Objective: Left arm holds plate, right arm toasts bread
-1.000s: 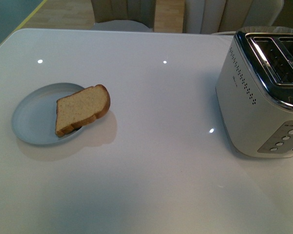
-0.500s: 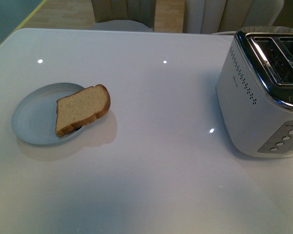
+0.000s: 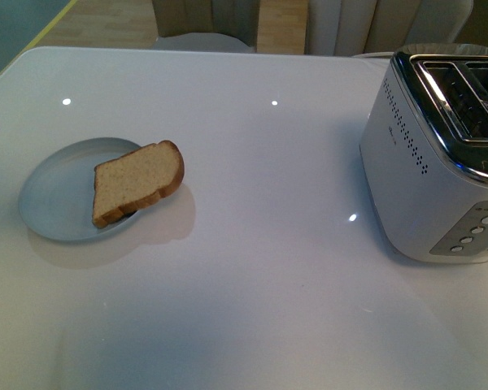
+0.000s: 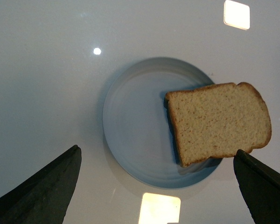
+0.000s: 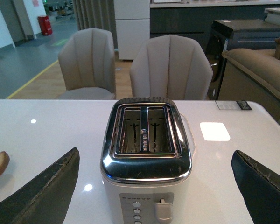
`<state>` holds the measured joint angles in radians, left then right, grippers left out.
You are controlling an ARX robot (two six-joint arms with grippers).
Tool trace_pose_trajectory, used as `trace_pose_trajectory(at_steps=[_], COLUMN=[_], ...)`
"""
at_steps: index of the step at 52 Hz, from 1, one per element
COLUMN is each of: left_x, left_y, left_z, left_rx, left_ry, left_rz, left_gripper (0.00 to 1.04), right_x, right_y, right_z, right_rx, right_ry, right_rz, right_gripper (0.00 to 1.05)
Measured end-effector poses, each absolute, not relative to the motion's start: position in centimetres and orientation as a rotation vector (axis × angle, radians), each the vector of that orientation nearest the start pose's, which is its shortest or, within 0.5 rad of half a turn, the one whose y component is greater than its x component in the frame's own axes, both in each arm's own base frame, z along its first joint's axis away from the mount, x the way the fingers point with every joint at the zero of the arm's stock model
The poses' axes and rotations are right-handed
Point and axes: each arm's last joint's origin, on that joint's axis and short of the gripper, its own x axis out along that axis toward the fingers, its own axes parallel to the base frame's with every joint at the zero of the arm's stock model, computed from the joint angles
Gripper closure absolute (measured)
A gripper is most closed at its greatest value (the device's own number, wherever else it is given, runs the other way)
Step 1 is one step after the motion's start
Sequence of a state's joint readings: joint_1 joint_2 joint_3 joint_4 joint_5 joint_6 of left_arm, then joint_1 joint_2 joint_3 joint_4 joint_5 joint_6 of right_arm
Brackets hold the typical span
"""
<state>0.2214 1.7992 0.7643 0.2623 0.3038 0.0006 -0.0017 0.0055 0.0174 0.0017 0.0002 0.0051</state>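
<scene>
Your left gripper (image 4: 156,153) hangs spread wide over the plate (image 4: 130,126). Bring it down onto the bare rim, clear of the bread (image 4: 218,122) overhanging the toaster-side edge. The toaster (image 5: 147,161) shows both slots empty, and your right gripper (image 5: 155,154) faces it, fingers spread apart.

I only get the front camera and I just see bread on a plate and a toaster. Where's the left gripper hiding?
Observer: The left wrist view shows the left gripper open above the plate, touching neither it nor the bread.
Operator: What about the right one?
Observer: The right gripper is open too. It faces the toaster and holds nothing.
Operator: Is anything in the toaster?
Observer: No, both slots look empty.
</scene>
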Motion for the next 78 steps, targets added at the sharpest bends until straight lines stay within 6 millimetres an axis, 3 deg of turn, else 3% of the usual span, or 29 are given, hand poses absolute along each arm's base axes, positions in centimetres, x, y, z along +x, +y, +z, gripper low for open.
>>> trace_pose_trajectory(at_steps=[15, 35, 50, 62, 78], left_x=[35.4, 38.5, 40.7, 41.4, 43.3], left_y=[8.1, 10.5, 11.0, 11.1, 11.2], left_z=[7.0, 2.3, 0.5, -0.7, 0.8], left_rx=[-0.179, -0.112, -0.046, -0.023, -0.171], left_ry=[0.883, 0.959, 0.984, 1.008, 1.004], left_rz=[-0.053, -0.049, -0.106, -0.166, -0.313], left_gripper=[0.07, 0.07, 0.07, 0.07, 0.07], right_x=[9.7, 9.7, 9.7, 9.7, 9.7], right_y=[0.0, 0.0, 0.0, 0.0, 0.0], right_z=[16.9, 16.9, 16.9, 16.9, 16.9], right_rx=[0.005, 0.005, 0.005, 0.005, 0.005], right_ry=[-0.013, -0.013, -0.014, -0.013, -0.013], right_rz=[-0.002, -0.002, -0.002, -0.002, -0.002], right_gripper=[0.09, 0.09, 0.09, 0.09, 0.09])
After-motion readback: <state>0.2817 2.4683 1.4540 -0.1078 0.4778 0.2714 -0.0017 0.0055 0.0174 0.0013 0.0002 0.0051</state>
